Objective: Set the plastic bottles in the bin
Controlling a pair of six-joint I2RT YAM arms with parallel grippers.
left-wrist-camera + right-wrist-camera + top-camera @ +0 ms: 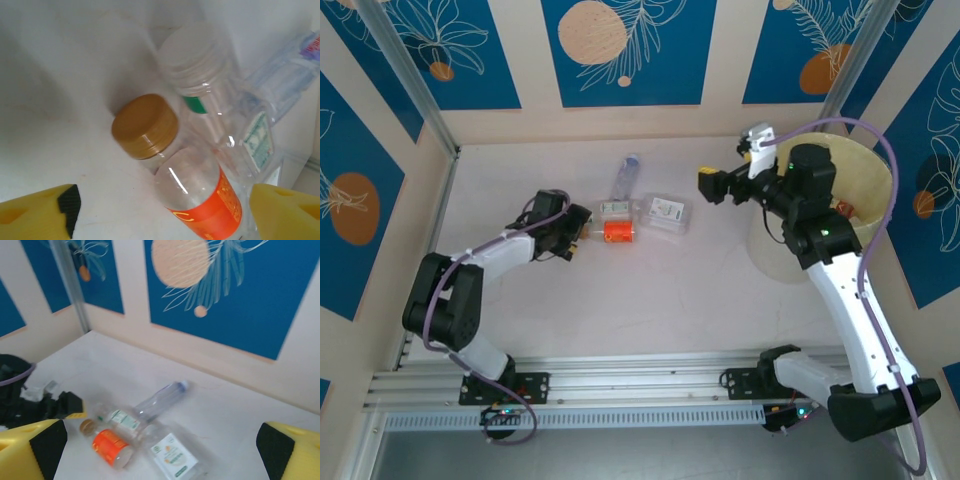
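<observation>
the left end effector [572, 234] sits low on the surface [510, 180] with its yellow fingers [35, 217] spread wide and nothing gripped. in the left wrist view the orange-labelled bottle [202, 197] lies on its side between them, its gold cap [145, 125] ahead of the fingertips. the step in hand looks like the grasp on that bottle. to do it well, i would slide in until the pads bracket the labelled body rather than the cap or the rounded shoulder, then close squarely across it — a round bottle on its side will roll out of a skewed pinch. crowding matters here: a small clear bottle [614, 209] with a green-and-white label lies just beside it, touching or nearly so. a squarish clear bottle [666, 213] is near on the right and a slim blue-capped bottle [627, 174] lies behind, so one finger must pass a thin gap without shoving the neighbours. the right end effector [715, 186] hangs beside the bin [868, 158], jaws wide apart and empty. the bin stands well apart at the right, close to the side wall, with the right arm reaching over it — the carry would likely need that arm clear. open room lies in front of and left of the cluster; the back wall is near behind the slim bottle.
</observation>
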